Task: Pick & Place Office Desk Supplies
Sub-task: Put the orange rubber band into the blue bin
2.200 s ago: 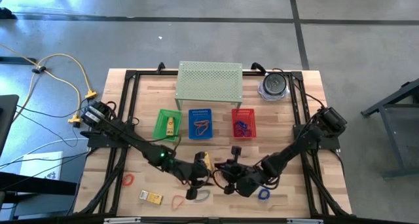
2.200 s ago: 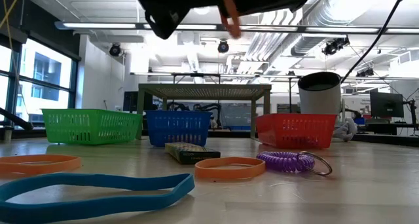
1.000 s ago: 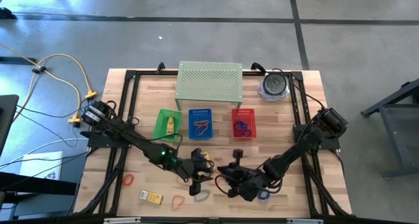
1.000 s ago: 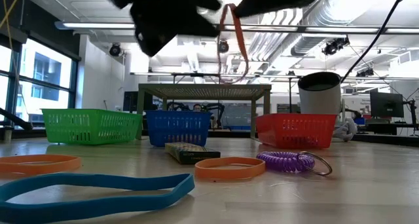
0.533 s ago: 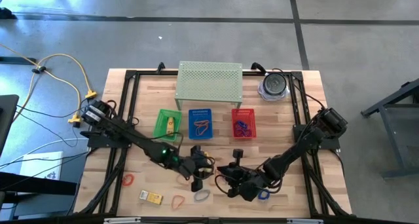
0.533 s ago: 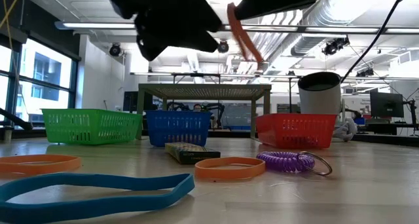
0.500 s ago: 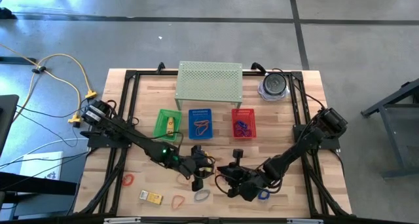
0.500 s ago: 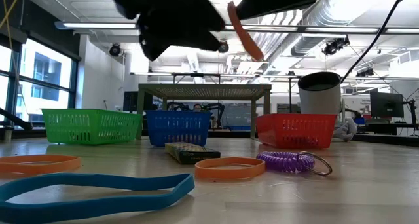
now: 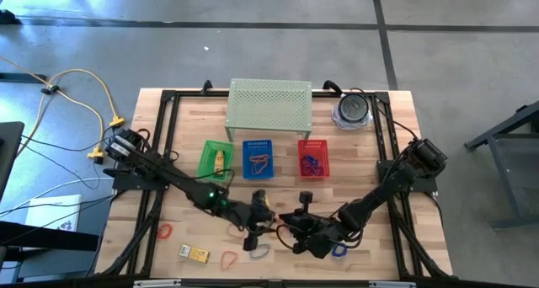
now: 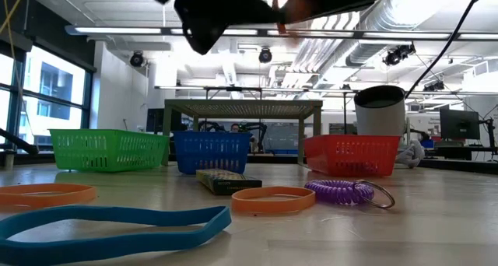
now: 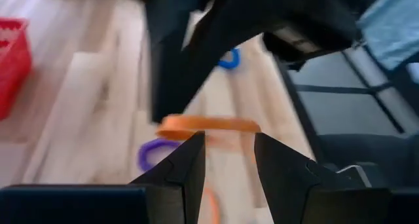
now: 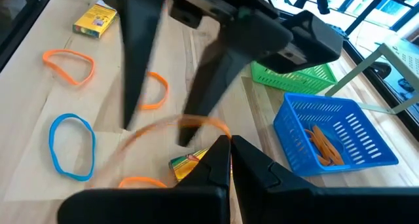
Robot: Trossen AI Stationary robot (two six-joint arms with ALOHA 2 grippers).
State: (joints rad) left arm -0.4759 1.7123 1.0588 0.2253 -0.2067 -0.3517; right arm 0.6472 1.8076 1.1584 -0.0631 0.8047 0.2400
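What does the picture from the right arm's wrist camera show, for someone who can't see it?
An orange rubber band hangs from the right gripper near the left arm's dark fingers, above the wooden table. Nearby lie a blue rubber band, a yellow packet and a blue basket.

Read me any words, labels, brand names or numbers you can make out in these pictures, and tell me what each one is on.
No text here can be read.
Yellow packet on the table: dark printing on its face, too small to read.
Second yellow packet beside the right tool: coloured printing, mostly hidden.
Packet in the low view: patterned side, no legible letters.
Baskets, shelf and bands: no markings seen.
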